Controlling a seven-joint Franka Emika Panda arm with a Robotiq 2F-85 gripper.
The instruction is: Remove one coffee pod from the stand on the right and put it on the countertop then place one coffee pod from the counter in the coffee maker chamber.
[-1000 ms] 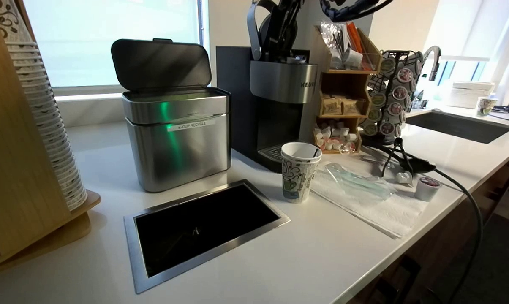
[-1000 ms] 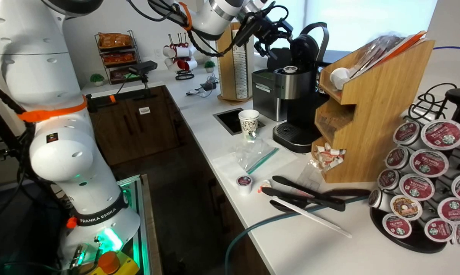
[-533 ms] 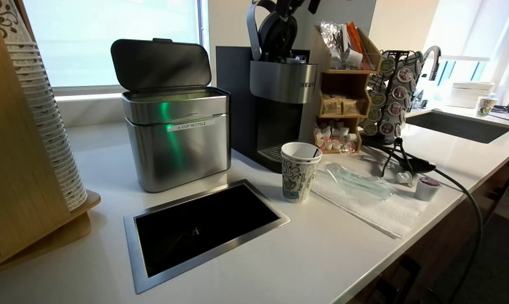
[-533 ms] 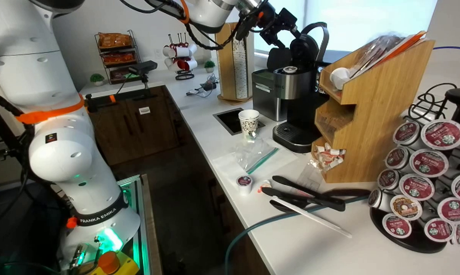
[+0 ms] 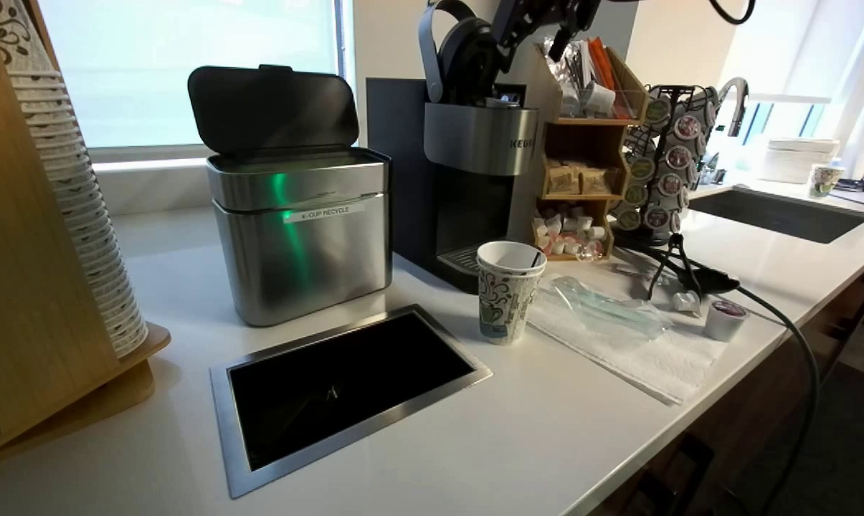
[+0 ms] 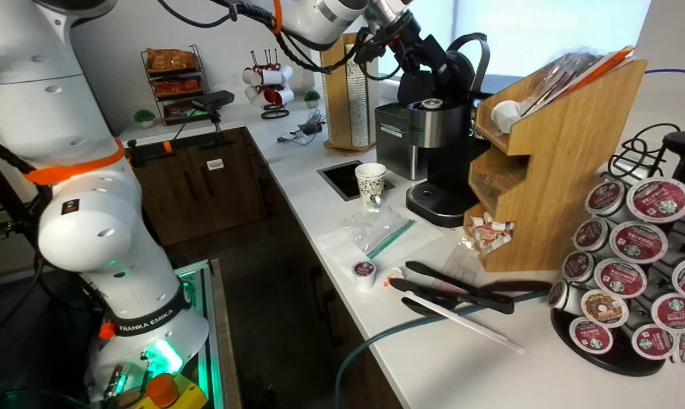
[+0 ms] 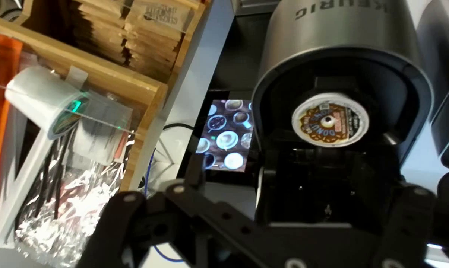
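Nearest in an exterior view, the stand (image 6: 612, 368) is set back from the front edge of the counter (image 6: 478, 375), its pods (image 6: 639, 243) in columns with lids outward. Between it and that edge lie some black pieces (image 6: 493, 303), hard to make out. Close to the front edge a maroon-lidded pod (image 6: 364, 275) stands upright on the counter, just beside a paper towel (image 5: 679, 369) with a clear bag (image 5: 611, 308) on it.

Farther along, a wooden shelf (image 6: 575, 187) near the back edge carries packets (image 7: 153, 33) and creamers (image 5: 575, 233). Just past it is the coffee maker (image 5: 482, 140), its round head (image 5: 466, 61) tipped up. In the wrist view a brown-lidded pod (image 7: 330, 128) sits face up in the chamber (image 7: 284, 111); how far down it is seated cannot be told. The arm (image 6: 319, 25) reaches in across the front edge, and the tool (image 5: 531, 61) is unclenched, its jaws spread wide, close by the raised head; whether the two touch cannot be told. Two nested cups (image 5: 507, 308) stand between the coffee maker and the front edge.

Next to the coffee maker, toward the back edge, a steel bin (image 5: 302, 251) labelled K-CUP RECYCLE has its lid (image 5: 274, 107) up. Between the bin and the front edge a pale-rimmed black inset (image 5: 360, 387) is set into the counter. Beyond stands a wooden cup tower (image 6: 335, 102), and farthest, by the corner where the counter turns, mugs (image 6: 271, 78) and snack packs (image 6: 171, 59).
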